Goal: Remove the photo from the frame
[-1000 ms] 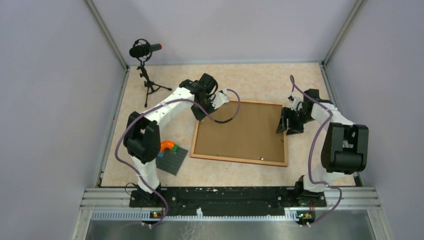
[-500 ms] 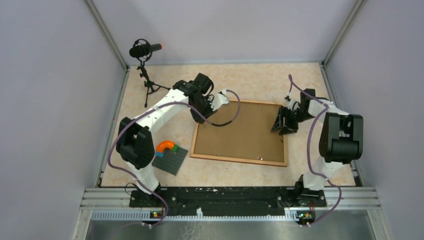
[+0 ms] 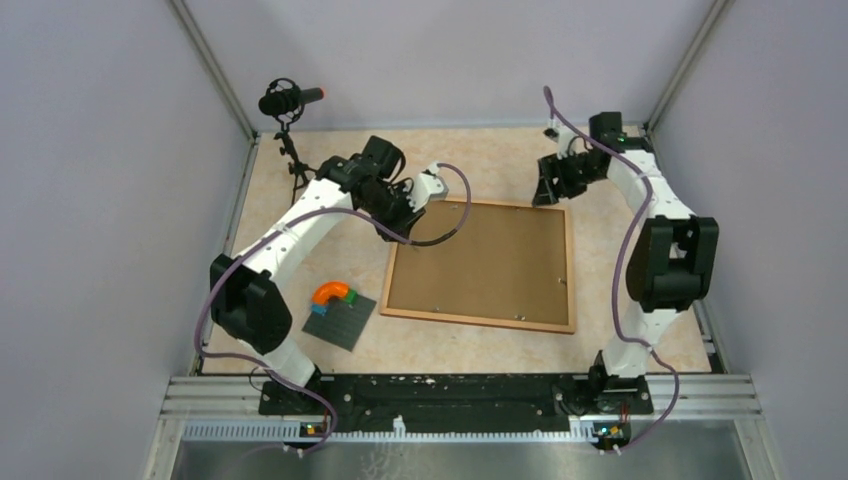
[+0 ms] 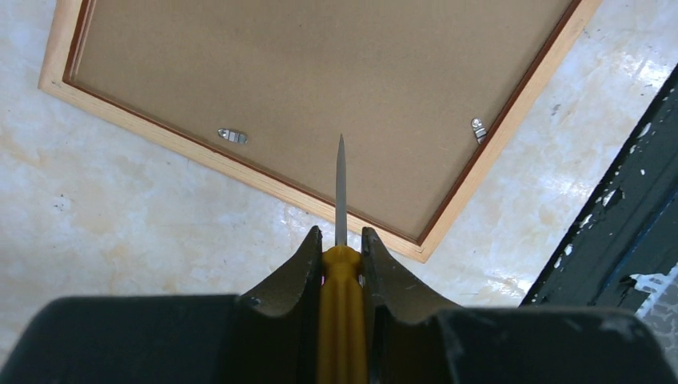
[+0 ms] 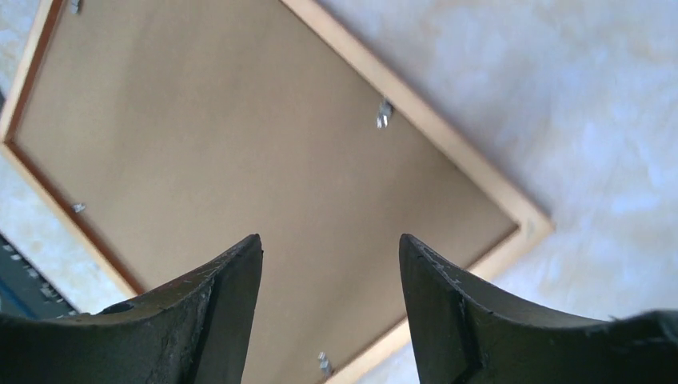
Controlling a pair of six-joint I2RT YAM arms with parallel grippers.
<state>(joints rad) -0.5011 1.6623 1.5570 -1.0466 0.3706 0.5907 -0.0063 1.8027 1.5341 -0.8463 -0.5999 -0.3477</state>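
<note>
The frame [image 3: 480,262] lies face down on the table [image 3: 480,150], with its brown back up. We cannot see the photo. We think it is inside, under the back board. Our left gripper [image 4: 341,240] squeezes a yellow screwdriver [image 4: 340,180], and its tip points over the back board. Our right gripper [image 5: 329,248] hangs above the frame, fingers wide, holding nothing. We think this is the clip step. Next we must set the tip on a clip [image 4: 232,135] and gently push it aside.
</note>
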